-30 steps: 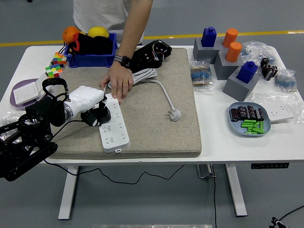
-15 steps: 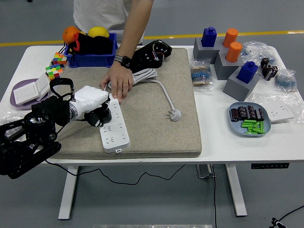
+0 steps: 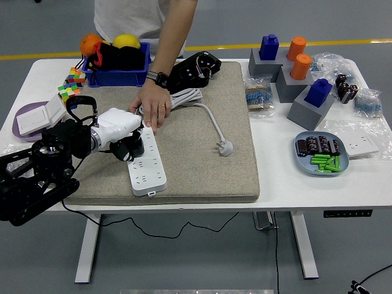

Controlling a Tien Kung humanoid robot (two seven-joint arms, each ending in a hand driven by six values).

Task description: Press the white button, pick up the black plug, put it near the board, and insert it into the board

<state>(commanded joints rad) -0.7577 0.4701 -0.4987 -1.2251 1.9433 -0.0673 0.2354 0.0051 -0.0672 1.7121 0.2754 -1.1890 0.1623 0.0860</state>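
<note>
Left hand (image 3: pixel 119 131) has edged right, fingers curled round black plug (image 3: pixel 130 149) at board (image 3: pixel 146 164). Risk: pins misaligned, board skids despite person's hand (image 3: pixel 151 107) steadying.

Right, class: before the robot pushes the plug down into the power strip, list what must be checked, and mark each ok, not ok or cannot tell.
1. Black plug held in the white left hand: ok.
2. Plug over the long white power strip on the beige felt mat: ok.
3. Prongs lined up with a socket: cannot tell, the hand hides them.
4. Strip steadied: ok, a person's hand presses its far end.
5. Person's fingers clear of the robot hand: not ok, they lie right beside it.
6. Loose white cable plug out of the way: ok.
</note>
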